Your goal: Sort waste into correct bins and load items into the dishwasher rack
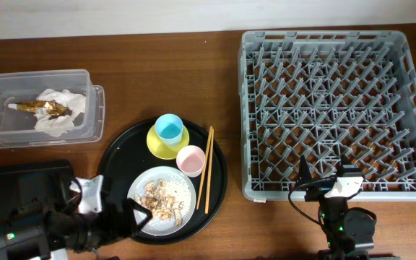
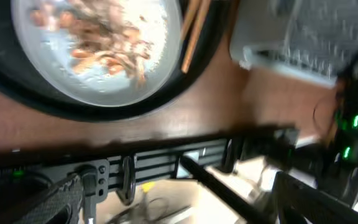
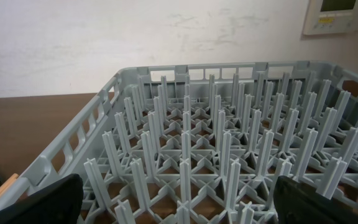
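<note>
I'm hovering the left gripper (image 1: 125, 209), jaws spread and empty, just left of the scrap-laden plate (image 1: 183, 184), far nearer than the right gripper (image 1: 323, 179).

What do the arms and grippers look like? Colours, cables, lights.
Both are black. The left arm has a silver-grey section near the wrist and a green light; the left gripper is black. The right arm carries a white block, a thin black cable loop and a green light; the right gripper has black textured fingers. No readable markings.
</note>
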`<action>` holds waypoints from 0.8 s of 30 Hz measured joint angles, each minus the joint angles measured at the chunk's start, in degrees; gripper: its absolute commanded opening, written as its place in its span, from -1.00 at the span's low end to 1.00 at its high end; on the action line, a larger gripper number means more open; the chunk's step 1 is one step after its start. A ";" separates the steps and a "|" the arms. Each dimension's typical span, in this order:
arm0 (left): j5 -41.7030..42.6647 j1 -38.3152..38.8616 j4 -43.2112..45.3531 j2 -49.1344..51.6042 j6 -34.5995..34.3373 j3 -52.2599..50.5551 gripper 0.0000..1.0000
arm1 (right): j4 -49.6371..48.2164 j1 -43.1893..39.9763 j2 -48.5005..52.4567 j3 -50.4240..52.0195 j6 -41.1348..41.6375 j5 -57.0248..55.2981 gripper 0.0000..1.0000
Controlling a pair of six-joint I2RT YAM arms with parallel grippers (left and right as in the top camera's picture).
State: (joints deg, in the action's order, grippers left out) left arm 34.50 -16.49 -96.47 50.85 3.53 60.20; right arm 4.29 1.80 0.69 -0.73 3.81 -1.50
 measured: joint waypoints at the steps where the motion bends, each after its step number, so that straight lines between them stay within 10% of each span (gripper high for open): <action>1: 0.04 3.96 -0.20 0.17 2.01 0.00 0.93 | 0.00 0.00 0.00 0.00 -0.02 -0.02 0.97; 5: -6.58 22.95 1.11 2.75 0.94 -0.04 0.93 | 0.00 0.00 0.00 0.00 0.00 -0.02 0.97; 13: -6.82 25.29 37.62 12.63 -18.29 -0.63 0.56 | 0.00 0.00 -0.04 0.00 0.02 -0.02 0.97; 24: -17.68 35.41 38.73 20.20 -21.59 -0.63 0.61 | 0.00 0.00 -0.04 0.00 0.00 -0.02 0.97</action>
State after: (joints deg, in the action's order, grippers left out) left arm 16.82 18.92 -57.74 71.05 -18.06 59.57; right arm 4.29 1.80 0.64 -0.73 3.81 -1.52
